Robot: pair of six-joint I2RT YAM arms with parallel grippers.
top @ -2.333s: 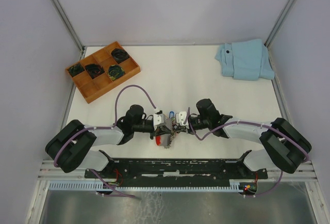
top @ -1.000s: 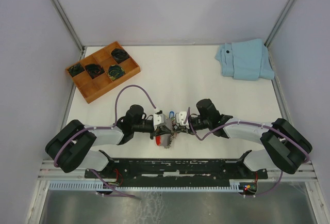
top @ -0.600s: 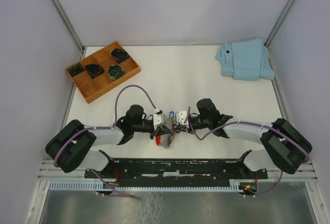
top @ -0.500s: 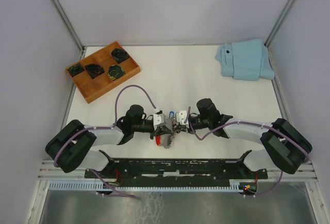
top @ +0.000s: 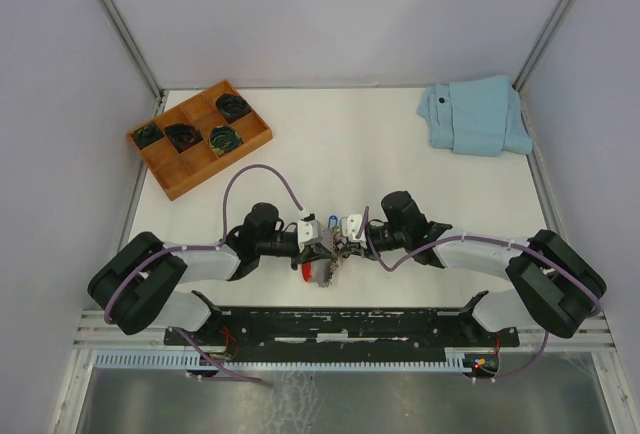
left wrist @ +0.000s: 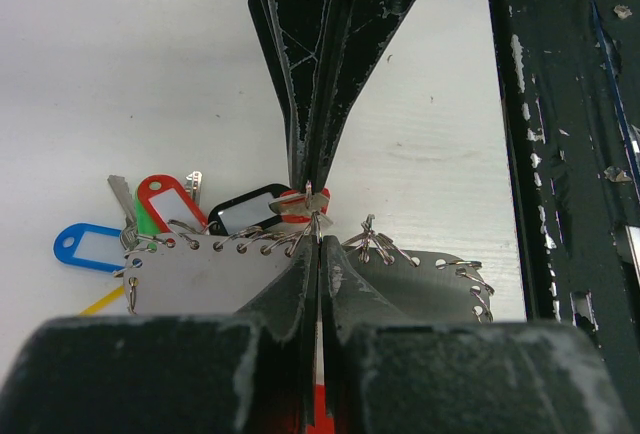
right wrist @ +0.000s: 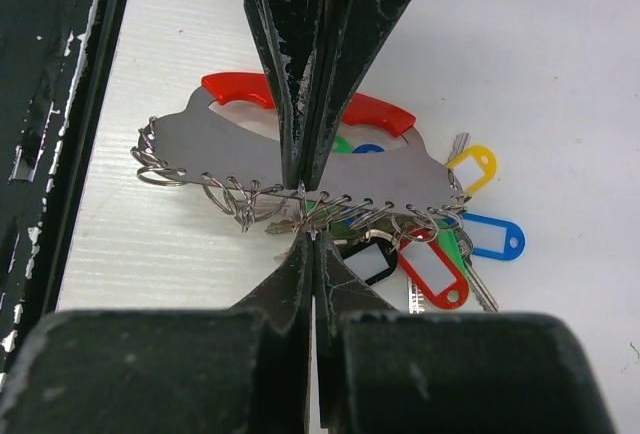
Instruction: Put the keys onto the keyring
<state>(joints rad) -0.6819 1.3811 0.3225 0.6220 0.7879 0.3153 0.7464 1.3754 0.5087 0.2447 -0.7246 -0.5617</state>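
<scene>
The keyring (top: 320, 262) lies near the table's front edge, between the two arms. It has a grey plate (right wrist: 220, 149) with a row of metal rings, and a red curved band (right wrist: 238, 87). Keys hang from it with red (right wrist: 436, 270), green (right wrist: 449, 242), blue (right wrist: 492, 236), black (right wrist: 368, 262) and yellow (right wrist: 473, 168) tags. My left gripper (left wrist: 317, 241) and my right gripper (right wrist: 313, 233) meet tip to tip at the plate's ringed edge. The left is shut on a small metal ring there, the right on a key. From above the left gripper (top: 318, 241) and the right gripper (top: 340, 242) cover the spot.
A wooden tray (top: 190, 176) with dark coiled items stands at the back left. A folded light-blue cloth (top: 475, 114) lies at the back right. The black mounting rail (top: 340, 324) runs along the near edge, close in front of the keyring.
</scene>
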